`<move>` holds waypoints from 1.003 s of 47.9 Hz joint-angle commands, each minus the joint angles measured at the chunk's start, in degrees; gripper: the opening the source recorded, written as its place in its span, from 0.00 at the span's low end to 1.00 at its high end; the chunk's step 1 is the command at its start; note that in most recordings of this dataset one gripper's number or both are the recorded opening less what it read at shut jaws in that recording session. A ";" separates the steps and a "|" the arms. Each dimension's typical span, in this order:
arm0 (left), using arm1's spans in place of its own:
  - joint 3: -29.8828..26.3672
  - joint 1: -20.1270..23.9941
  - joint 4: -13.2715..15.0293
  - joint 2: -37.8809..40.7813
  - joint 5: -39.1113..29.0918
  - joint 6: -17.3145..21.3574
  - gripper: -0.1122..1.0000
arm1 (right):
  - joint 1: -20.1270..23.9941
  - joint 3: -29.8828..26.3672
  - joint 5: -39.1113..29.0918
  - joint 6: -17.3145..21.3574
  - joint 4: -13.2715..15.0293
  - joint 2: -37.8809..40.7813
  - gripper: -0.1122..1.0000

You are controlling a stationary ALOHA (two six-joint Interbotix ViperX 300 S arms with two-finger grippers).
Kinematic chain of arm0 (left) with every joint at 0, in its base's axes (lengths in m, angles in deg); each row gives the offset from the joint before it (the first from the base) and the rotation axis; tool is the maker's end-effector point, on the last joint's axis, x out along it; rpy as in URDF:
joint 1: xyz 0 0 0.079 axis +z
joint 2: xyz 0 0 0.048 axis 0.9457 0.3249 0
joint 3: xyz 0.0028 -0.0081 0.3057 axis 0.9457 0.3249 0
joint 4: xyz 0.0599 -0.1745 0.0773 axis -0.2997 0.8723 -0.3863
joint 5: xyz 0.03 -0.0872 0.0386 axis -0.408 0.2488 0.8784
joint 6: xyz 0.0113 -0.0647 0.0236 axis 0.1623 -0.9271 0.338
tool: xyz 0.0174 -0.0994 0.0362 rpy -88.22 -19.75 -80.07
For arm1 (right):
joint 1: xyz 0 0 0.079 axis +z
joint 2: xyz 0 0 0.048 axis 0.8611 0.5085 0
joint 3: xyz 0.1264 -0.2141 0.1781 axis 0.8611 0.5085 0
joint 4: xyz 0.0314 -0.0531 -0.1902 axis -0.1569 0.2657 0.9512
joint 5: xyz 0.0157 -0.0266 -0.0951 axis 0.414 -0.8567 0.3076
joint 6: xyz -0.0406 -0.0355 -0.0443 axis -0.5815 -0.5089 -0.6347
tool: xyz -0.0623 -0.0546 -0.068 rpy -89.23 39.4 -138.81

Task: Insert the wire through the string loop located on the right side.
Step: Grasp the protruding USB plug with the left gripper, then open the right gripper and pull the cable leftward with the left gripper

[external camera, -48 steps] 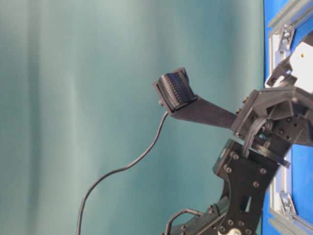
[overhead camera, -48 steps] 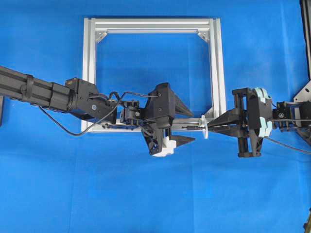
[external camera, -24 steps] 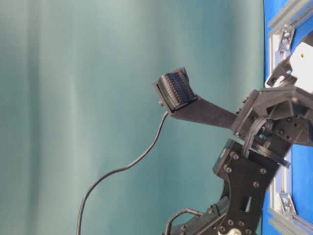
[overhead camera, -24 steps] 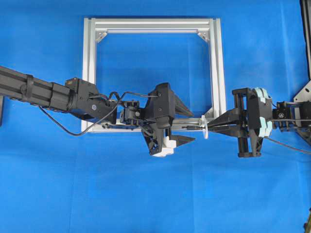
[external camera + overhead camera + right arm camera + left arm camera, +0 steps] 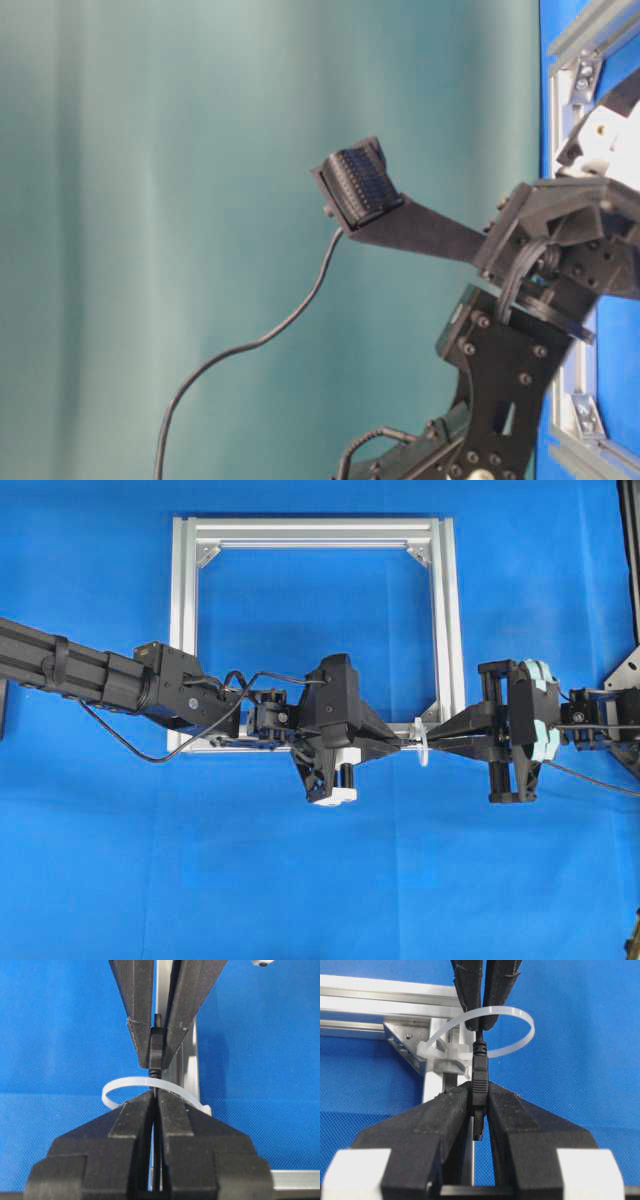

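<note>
The wire's black plug (image 5: 480, 1077) is pinched between the fingers of my left gripper (image 5: 479, 1091), which is shut on it. The thin wire runs back from the plug through the white string loop (image 5: 522, 1017) into my right gripper (image 5: 155, 1096), which is shut on the wire. The loop (image 5: 117, 1087) hangs between the two sets of fingertips, with the plug (image 5: 156, 1047) on its far side from the right gripper. From overhead, the left gripper (image 5: 400, 742) and right gripper (image 5: 433, 740) meet tip to tip at the loop (image 5: 421, 744).
The loop is tied to the lower right corner of the square aluminium frame (image 5: 447, 610), which lies flat on the blue cloth (image 5: 300, 880). In the table-level view a thin black cable (image 5: 250, 345) hangs below a ribbed black pad (image 5: 360, 185).
My left gripper, wide open a second ago around the plug, has closed onto it. The right gripper has stayed shut on the wire and has not moved.
</note>
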State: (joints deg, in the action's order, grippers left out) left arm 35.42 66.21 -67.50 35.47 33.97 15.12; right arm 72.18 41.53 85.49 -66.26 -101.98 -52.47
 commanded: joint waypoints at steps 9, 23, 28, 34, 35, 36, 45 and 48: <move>-1.14 0.18 -0.18 -1.32 0.62 0.09 0.17 | 0.18 -0.79 -0.26 -0.18 0.18 -0.44 0.07; -1.32 0.18 -0.18 -1.32 0.53 0.09 0.17 | 0.18 -0.79 -2.29 0.18 0.00 -0.53 0.33; -1.23 0.18 -0.18 -1.32 0.53 0.09 0.17 | 0.09 -0.79 -2.72 0.09 -0.09 -0.53 0.62; -1.23 0.18 -0.09 -1.41 0.53 0.09 0.17 | 0.09 -0.79 -2.99 0.09 -0.09 -0.53 0.92; -1.23 0.18 -0.18 -1.41 0.53 0.09 0.17 | 0.09 -0.79 -2.99 0.09 -0.09 -0.62 0.95; -1.23 0.18 -0.09 -1.41 0.53 0.09 0.17 | 0.09 -0.79 -3.08 0.18 -0.09 -0.62 0.96; -1.14 0.18 -0.09 -2.02 0.53 0.09 0.17 | 0.18 -0.70 -3.08 0.09 -0.09 -0.53 0.94; -0.62 0.18 -0.18 -2.81 0.44 0.09 0.17 | 0.18 -0.79 -3.08 0.09 -0.09 -0.53 0.94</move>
State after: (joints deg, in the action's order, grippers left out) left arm 35.42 66.21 -67.50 35.47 33.97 15.12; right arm 72.27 41.35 82.24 -66.08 -101.90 -52.47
